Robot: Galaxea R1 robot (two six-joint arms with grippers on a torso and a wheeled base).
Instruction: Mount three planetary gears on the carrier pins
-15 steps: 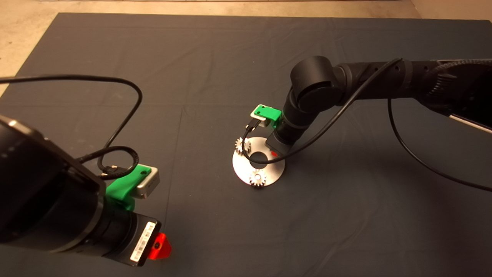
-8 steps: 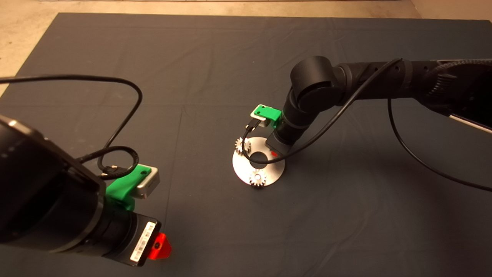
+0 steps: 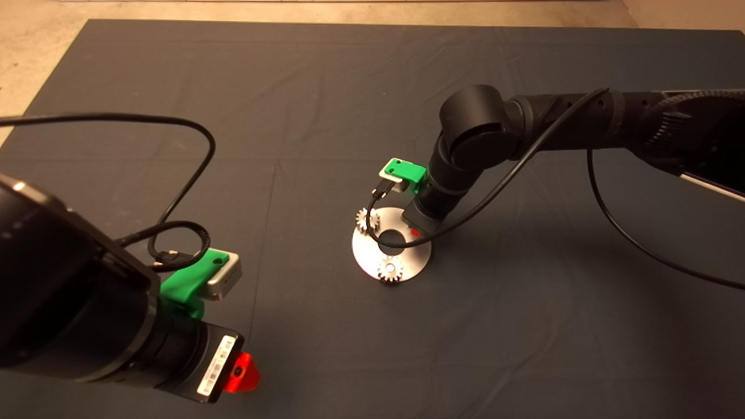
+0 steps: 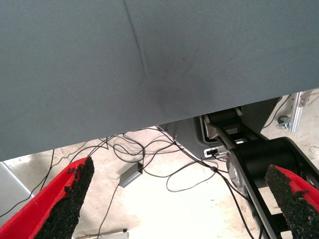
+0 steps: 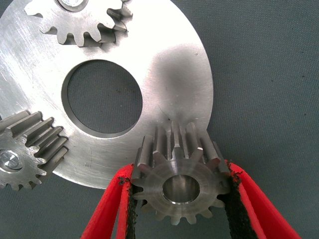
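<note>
No writing can be read. The right tool [image 5: 179, 199] is clamped on a planetary gear [image 5: 180, 180] at the edge of the carrier plate [image 5: 174, 74], where two gears [image 3: 391, 270] [image 3: 366, 220] sit on pins. The left tool [image 4: 179, 199], fingers wide apart, hovers by the worktop edge.

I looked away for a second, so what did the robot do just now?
Nothing visibly changed. The right end effector holds the third gear at the edge of the round plate, two gears sit on their pins, and the left end effector waits open at the mat's edge.
</note>
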